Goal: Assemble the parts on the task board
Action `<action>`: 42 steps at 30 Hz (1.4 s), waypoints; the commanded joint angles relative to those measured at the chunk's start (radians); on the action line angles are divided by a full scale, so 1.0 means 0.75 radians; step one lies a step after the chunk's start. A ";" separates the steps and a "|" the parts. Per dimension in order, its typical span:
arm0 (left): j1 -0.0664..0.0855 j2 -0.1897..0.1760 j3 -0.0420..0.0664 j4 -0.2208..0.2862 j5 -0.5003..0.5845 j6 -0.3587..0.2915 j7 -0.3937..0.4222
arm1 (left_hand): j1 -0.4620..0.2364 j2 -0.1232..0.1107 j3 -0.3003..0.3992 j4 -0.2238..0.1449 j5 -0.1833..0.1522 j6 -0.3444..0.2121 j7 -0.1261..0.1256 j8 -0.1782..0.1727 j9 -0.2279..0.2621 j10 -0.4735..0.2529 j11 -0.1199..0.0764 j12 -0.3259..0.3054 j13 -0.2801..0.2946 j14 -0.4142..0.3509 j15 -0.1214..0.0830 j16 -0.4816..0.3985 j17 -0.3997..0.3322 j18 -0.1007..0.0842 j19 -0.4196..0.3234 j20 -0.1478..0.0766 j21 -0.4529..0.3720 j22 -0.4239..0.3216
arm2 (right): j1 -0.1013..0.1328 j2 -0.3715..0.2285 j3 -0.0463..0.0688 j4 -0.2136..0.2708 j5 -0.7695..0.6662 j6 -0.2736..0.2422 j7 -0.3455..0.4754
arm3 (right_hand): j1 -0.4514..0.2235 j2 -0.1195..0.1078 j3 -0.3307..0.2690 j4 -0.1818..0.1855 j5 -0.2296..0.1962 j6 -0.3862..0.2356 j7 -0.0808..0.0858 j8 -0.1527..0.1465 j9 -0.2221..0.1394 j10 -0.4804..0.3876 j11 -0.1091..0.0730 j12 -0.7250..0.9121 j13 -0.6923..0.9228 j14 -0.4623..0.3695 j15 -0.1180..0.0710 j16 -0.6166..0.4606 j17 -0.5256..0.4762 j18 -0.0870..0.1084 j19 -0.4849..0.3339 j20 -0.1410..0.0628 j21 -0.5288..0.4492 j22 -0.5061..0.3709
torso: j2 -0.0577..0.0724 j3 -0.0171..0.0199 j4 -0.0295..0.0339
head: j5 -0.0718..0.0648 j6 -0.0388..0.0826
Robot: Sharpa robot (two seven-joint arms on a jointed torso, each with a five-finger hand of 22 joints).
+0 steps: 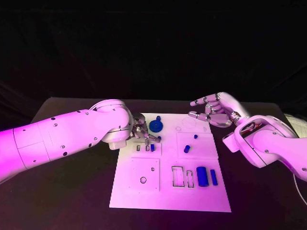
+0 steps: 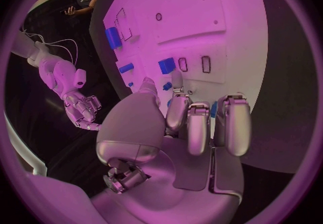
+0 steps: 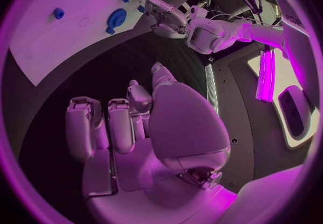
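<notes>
Looking down from the head camera, I see the white board lying in the middle of the black table, long side running away from me. My left hand sits low over the board's left edge, near its far end, right beside a blue round piece that has a small peg sticking up. From the left wrist camera the fingers are curled downward toward the board with a bit of blue showing between them, but I cannot tell whether they actually hold anything or merely rest there. A square blue block sits just beyond those fingertips, next to two outlined slots.

My right hand hangs above the table off the board's far right corner, touching nothing; its fingers are loosely bent and spread apart, and the right wrist camera shows the palm holding nothing.

On the board's right half I can make out two small blue pieces, one short peg and one tiny knob farther away. Nearer to me, a thick blue cylinder and a thinner blue bar lie side by side, just right of two rectangular outlined slots.
</notes>
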 commanded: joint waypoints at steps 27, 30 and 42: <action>0.000 0.065 -0.014 -0.042 -0.045 0.129 -0.089 | 0.088 0.043 0.005 -0.016 0.032 -0.051 -0.002 0.046 0.076 -0.009 -0.002 -0.007 0.002 0.140 -0.014 0.004 0.351 -0.017 0.040 -0.006 0.006 0.152 | 0.000 0.009 0.000 0.004 -0.072 0.020 -0.068 | 0.031 0.007 -0.010 -0.023 0.020 0.013 0.000 -0.001 -0.001 -0.010 -0.002 -0.013 -0.009 0.068 -0.009 -0.017 0.015 0.029 -0.015 -0.007 -0.013 0.072 | -0.001 -0.0019 0.0008 | 0.007 -0.023; -0.001 0.066 -0.015 -0.044 -0.045 0.133 -0.089 | 0.097 0.045 0.008 -0.017 0.033 -0.053 -0.003 0.048 0.081 -0.008 -0.002 -0.005 0.003 0.140 -0.014 0.004 0.351 -0.017 0.041 -0.006 0.006 0.153 | 0.000 0.009 0.000 0.003 -0.074 0.025 -0.072 | 0.031 0.007 -0.010 -0.023 0.020 0.013 0.000 -0.001 -0.001 -0.010 -0.002 -0.013 -0.009 0.068 -0.009 -0.017 0.015 0.029 -0.015 -0.007 -0.013 0.072 | 0.000 -0.0014 -0.0003 | 0.007 -0.025; -0.001 0.074 -0.015 -0.051 -0.045 0.140 -0.090 | 0.162 0.065 0.048 -0.030 0.037 -0.065 -0.008 0.056 0.107 -0.007 -0.007 -0.005 0.005 0.140 -0.017 0.004 0.351 -0.018 0.043 -0.009 0.008 0.160 | -0.001 0.011 0.000 0.001 -0.077 0.036 -0.079 | 0.033 0.007 -0.010 -0.025 0.021 0.013 0.000 0.000 -0.001 -0.010 -0.002 -0.013 -0.008 0.067 -0.009 -0.019 0.012 0.030 -0.016 -0.007 -0.014 0.070 | 0.000 -0.0013 0.0021 | 0.004 -0.033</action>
